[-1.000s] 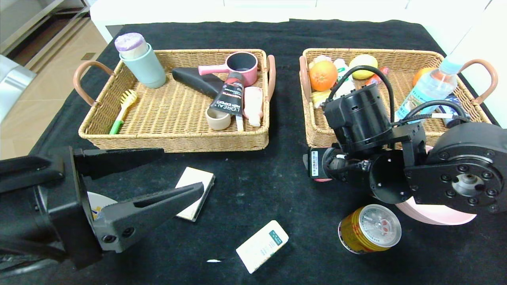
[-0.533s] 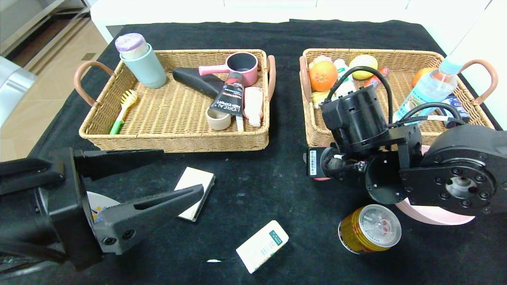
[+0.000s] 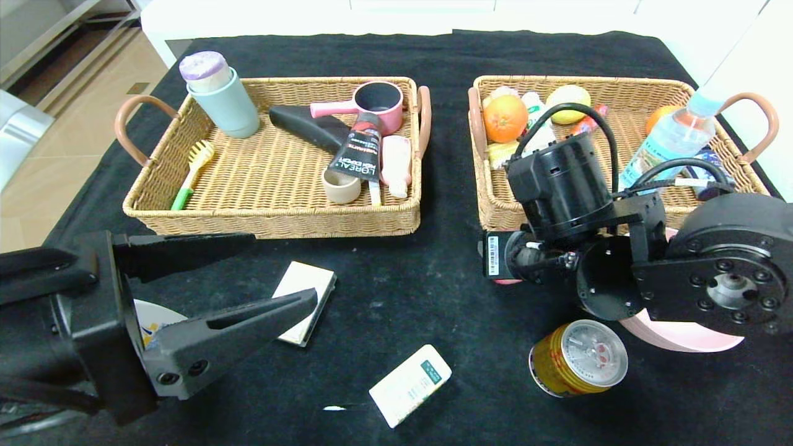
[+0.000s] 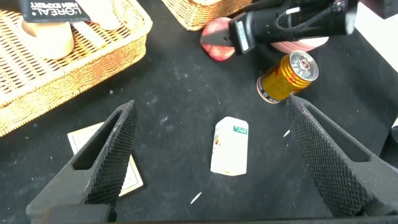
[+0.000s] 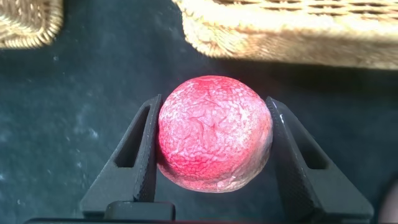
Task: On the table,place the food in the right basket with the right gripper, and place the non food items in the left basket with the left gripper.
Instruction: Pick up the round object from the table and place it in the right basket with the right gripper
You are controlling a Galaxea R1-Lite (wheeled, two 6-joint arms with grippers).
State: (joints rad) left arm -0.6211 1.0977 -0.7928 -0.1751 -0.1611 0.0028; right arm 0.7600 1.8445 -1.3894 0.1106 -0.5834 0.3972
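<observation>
In the right wrist view a red-pink round fruit (image 5: 214, 134) sits between the two fingers of my right gripper (image 5: 211, 106), both pads pressed against it, low over the black table (image 3: 433, 297) just in front of the right basket (image 3: 619, 83). From the head view only a pink sliver of the fruit (image 3: 507, 282) shows under the wrist. The gold can (image 3: 579, 357) stands upright, the white packet (image 3: 410, 384) to its left. My left gripper (image 3: 285, 265) hangs open at the near left, over the cream box (image 3: 306, 301). The pink bowl (image 3: 681, 334) lies under the right arm.
The left basket (image 3: 272, 223) holds a mug, pink pot, tube, brush and other items. The right basket holds an orange, a lemon and a water bottle (image 3: 672, 136). A white dish (image 3: 152, 316) is mostly hidden behind my left gripper.
My right arm shifted slightly to the left and back again, with the fruit still under its wrist. The left arm and the loose things on the table have not moved.
</observation>
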